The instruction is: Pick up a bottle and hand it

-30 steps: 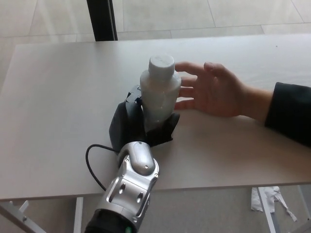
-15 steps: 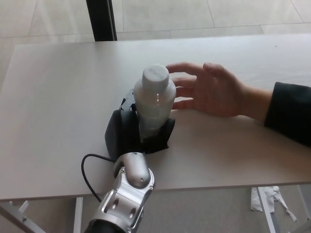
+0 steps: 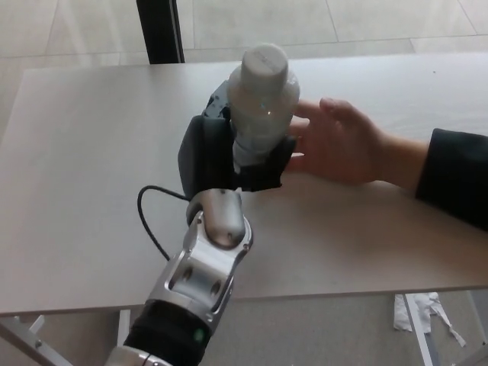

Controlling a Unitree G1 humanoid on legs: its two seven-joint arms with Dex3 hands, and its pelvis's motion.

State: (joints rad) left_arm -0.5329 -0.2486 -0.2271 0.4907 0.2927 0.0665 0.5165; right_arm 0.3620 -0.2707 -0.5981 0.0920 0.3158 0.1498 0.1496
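Observation:
A white translucent bottle (image 3: 261, 95) with a white cap stands upright in my left hand (image 3: 229, 156), whose black fingers are shut around its lower half. The bottle is lifted above the pale table (image 3: 84, 152). Just right of it a person's open hand (image 3: 343, 141) lies palm up over the table, its fingers reaching behind the bottle. My silver left forearm (image 3: 206, 259) comes up from the bottom of the head view. My right hand does not show.
A black cable (image 3: 152, 221) loops off my wrist over the table. A dark sleeve (image 3: 454, 183) enters from the right edge. A black post (image 3: 160, 30) stands behind the table's far edge. White paper scraps (image 3: 423, 313) lie on the floor at bottom right.
My left hand has raised the bottle and carried it farther from me and slightly right, closer to the person's palm. The person's hand has stayed in place.

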